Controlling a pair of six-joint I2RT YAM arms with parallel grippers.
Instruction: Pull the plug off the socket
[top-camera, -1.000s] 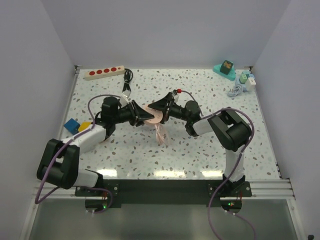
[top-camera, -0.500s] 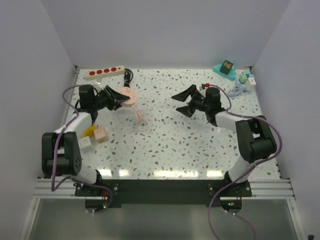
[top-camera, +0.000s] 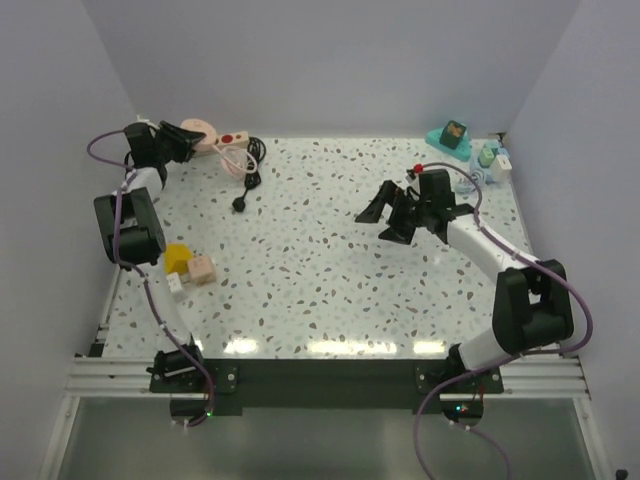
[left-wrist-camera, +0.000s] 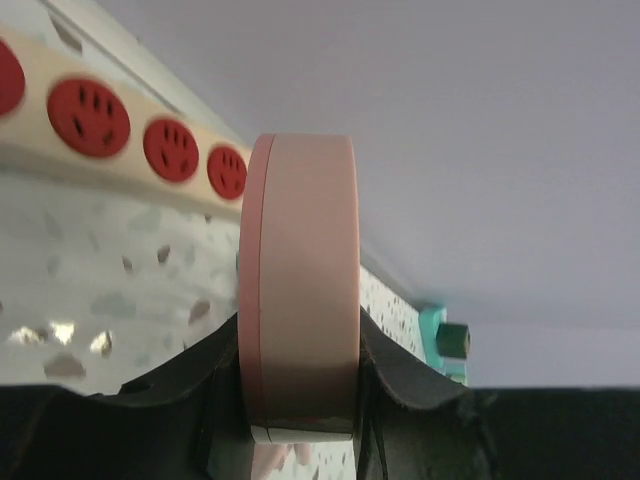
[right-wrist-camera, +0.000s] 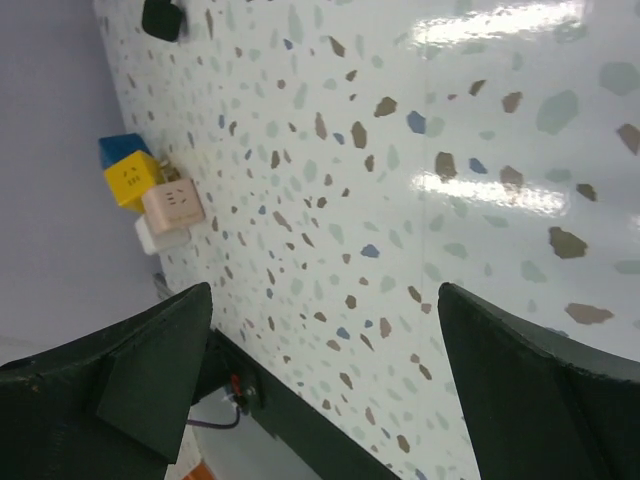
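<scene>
The plug (top-camera: 240, 205) lies loose on the speckled table (top-camera: 330, 290), out of any outlet, a little nearer the arms than the socket (top-camera: 236, 144), with its thin black cord (top-camera: 250, 176) running back to a dark coil beside the strip's end. The socket sits at the far left corner, angled off the back wall and partly hidden in the top view. In the left wrist view it shows (left-wrist-camera: 60, 150) as a cream bar with a row of round red outlets, none of them with a plug in it. The left gripper (top-camera: 183, 138) is right at the strip, clamped on the pink disc (left-wrist-camera: 300, 290) edge-on between both fingers. In the top view the disc (top-camera: 200, 128) sits over the strip's left part, so whether it touches can't be told. The plug is well clear of this gripper, toward the table's middle. The right gripper (top-camera: 390, 212) hovers right of centre with fingers spread wide and nothing between them - well apart from both plug and socket. In its own view the gripper (right-wrist-camera: 325, 290) looks across the table, with coloured cubes at the left side and the plug (right-wrist-camera: 165, 18) a small black shape at the top edge. A yellow cube (top-camera: 178, 257) and a pink cube (top-camera: 203, 268) sit near the left edge - a teal stand (top-camera: 450, 138) and a light-blue cable (top-camera: 468, 181) are at the far right.
</scene>
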